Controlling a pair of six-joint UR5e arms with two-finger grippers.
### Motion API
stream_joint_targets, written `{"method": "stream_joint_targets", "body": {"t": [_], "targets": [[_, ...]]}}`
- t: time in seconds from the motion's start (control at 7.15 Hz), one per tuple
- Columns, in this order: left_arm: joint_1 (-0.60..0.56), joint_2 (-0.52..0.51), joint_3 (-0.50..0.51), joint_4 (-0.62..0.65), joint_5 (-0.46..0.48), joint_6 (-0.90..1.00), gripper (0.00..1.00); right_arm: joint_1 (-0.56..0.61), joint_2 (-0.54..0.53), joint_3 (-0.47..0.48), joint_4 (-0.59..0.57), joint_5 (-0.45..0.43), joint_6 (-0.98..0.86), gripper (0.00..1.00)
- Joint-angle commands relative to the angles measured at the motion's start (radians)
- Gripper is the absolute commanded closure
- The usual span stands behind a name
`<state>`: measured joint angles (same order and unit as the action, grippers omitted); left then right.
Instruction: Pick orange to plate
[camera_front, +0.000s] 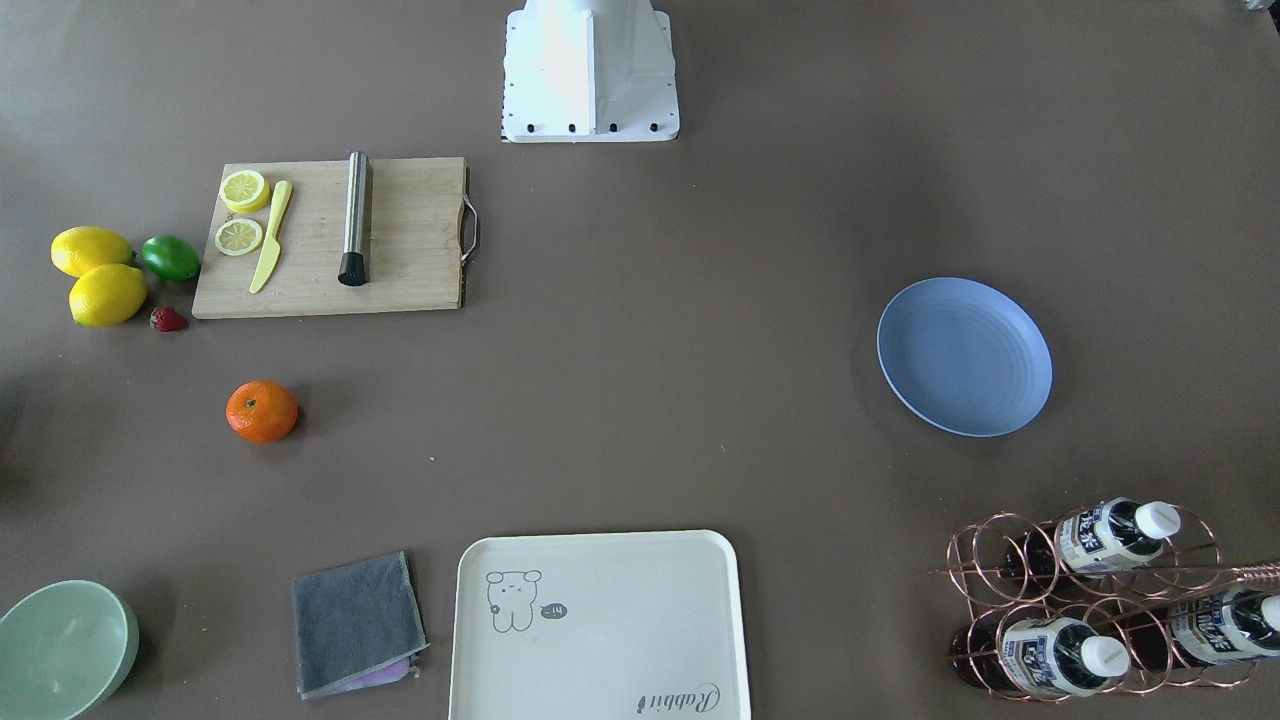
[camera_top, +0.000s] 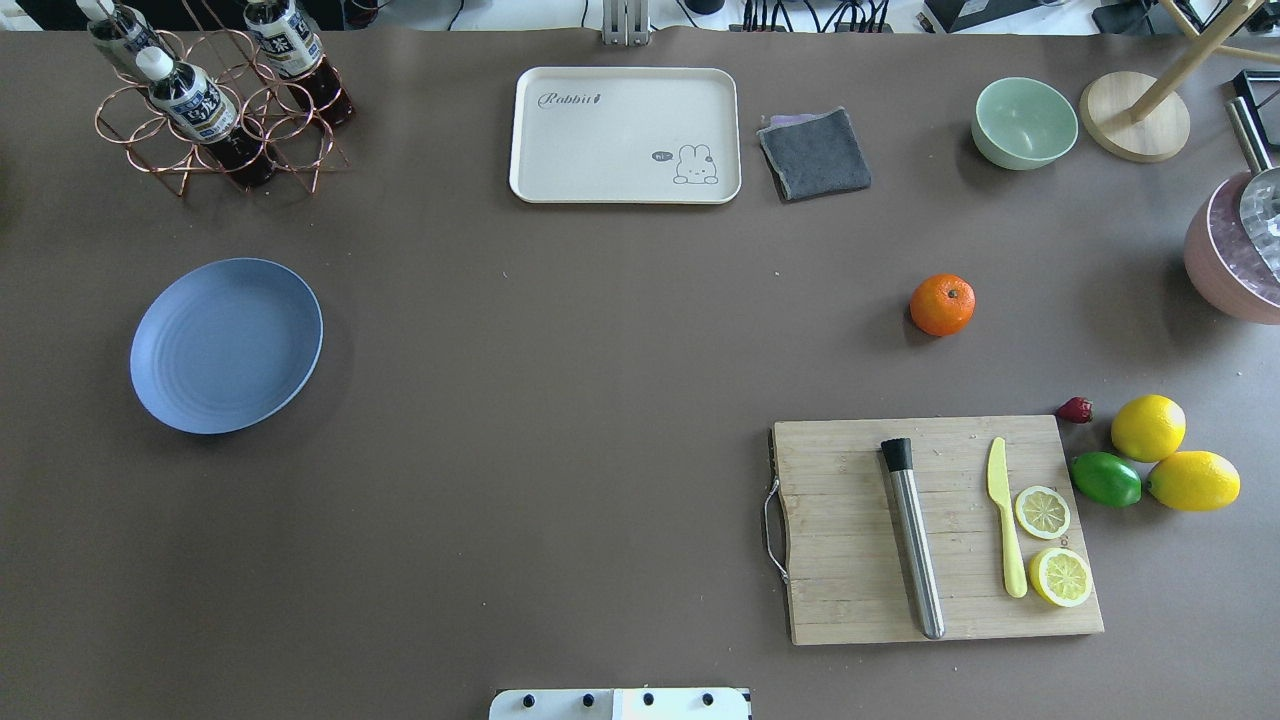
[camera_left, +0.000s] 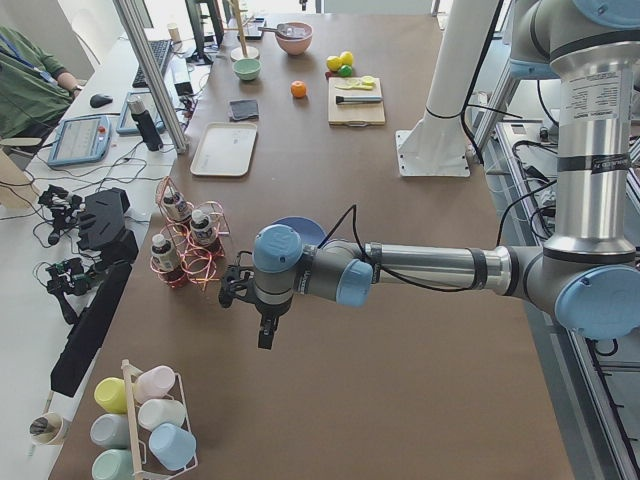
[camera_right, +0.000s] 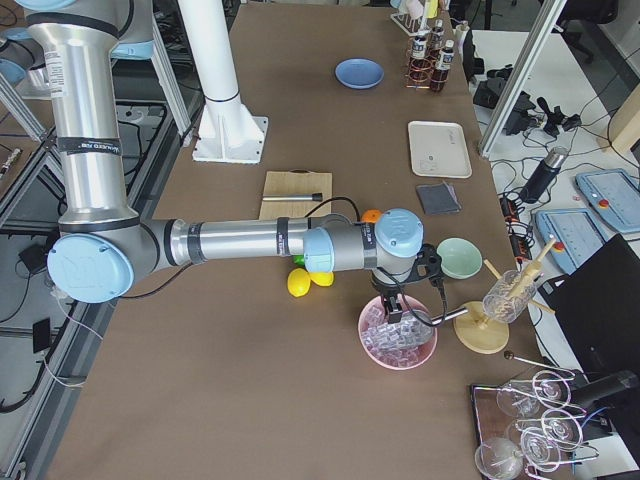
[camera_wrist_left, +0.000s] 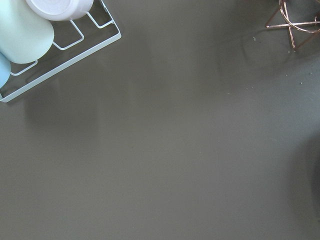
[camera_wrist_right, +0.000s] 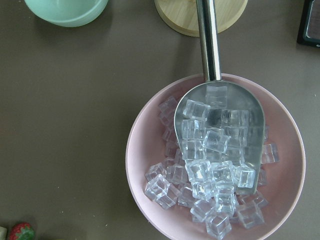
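Note:
The orange (camera_top: 942, 304) lies alone on the brown table, between the grey cloth and the cutting board; it also shows in the front view (camera_front: 262, 411). Far across the table sits the blue plate (camera_top: 226, 345), with nothing on it (camera_front: 964, 357). My left gripper (camera_left: 264, 335) shows only in the left side view, hanging low just past the plate near the bottle rack; I cannot tell whether it is open or shut. My right gripper (camera_right: 392, 303) shows only in the right side view, above the pink ice bowl, well past the orange (camera_right: 371, 214); its state is unclear too.
A cutting board (camera_top: 940, 530) carries a steel muddler, a yellow knife and lemon slices. Two lemons (camera_top: 1148, 427), a lime and a strawberry lie beside it. Cream tray (camera_top: 625, 135), grey cloth, green bowl (camera_top: 1024, 122), copper bottle rack (camera_top: 215, 100), pink ice bowl (camera_wrist_right: 145, 150) with scoop.

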<state>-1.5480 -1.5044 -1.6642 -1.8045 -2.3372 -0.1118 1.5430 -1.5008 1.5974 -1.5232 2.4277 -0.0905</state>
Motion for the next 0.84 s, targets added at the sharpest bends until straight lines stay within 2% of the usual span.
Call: {"method": "stream_joint_targets", "body": {"t": [0.0,0.7], "targets": [[0.0,-0.002,0.001,-0.001,-0.001,0.0,0.02,0.0,-0.001,0.001,0.0,0.001,0.0,0.0],[0.005,-0.01,0.001,0.0,0.001,0.0,0.02,0.0,0.001,-0.001,0.0,0.002,0.0,0.0]]}}
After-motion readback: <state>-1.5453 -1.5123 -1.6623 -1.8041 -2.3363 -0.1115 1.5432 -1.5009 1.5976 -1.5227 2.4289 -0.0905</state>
